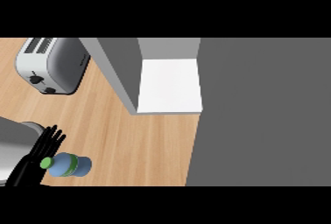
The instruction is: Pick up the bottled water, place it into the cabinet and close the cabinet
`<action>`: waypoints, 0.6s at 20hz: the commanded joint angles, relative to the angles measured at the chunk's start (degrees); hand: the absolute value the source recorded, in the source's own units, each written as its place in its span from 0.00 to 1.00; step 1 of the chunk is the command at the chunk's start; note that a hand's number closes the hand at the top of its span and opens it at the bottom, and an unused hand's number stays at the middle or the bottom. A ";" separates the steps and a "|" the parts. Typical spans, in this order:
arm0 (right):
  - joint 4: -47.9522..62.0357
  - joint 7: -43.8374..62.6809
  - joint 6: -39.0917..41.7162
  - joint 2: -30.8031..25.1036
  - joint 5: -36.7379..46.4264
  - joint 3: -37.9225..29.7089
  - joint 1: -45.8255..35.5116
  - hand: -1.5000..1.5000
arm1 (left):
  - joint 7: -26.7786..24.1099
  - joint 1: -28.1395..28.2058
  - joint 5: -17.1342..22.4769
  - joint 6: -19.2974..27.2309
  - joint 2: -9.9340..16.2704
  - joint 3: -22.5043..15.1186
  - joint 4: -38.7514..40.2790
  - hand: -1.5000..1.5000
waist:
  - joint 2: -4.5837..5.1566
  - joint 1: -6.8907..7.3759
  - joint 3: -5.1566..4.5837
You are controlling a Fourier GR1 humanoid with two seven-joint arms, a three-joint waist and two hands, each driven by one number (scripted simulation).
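Now at pickup: left hand (39, 155), fingers spread straight, beside bottled water (70, 165); next needs curling fingers round it, w/ cabinet (169, 85) open.

The black left hand (40, 154) at seven o'clock is cut off at the lower edge, its forearm mostly unseen. The silver toaster (51, 64) at eleven o'clock loses its top end to the upper edge.

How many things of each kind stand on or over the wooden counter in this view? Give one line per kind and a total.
Toaster: 1
Bottled water: 1
Cabinet: 1
Robot hand, left: 1
Silver round container: 1
Total: 5
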 commanded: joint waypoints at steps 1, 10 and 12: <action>-8.73 2.52 -0.47 -0.65 2.92 1.34 1.77 0.00 | -9.31 -2.99 -3.71 -1.47 2.01 -1.78 10.06 0.00 | 0.02 -0.13 -0.02; -8.23 2.73 -1.40 -1.32 4.04 2.44 1.79 0.00 | -16.53 -5.44 -2.43 -0.71 2.63 -4.03 17.69 0.00 | -0.10 -0.11 0.00; -10.47 5.07 -1.23 -2.23 0.67 -0.17 0.93 0.00 | -16.33 -6.75 -2.37 -0.69 3.09 -4.59 20.66 0.00 | -0.04 -0.22 -0.01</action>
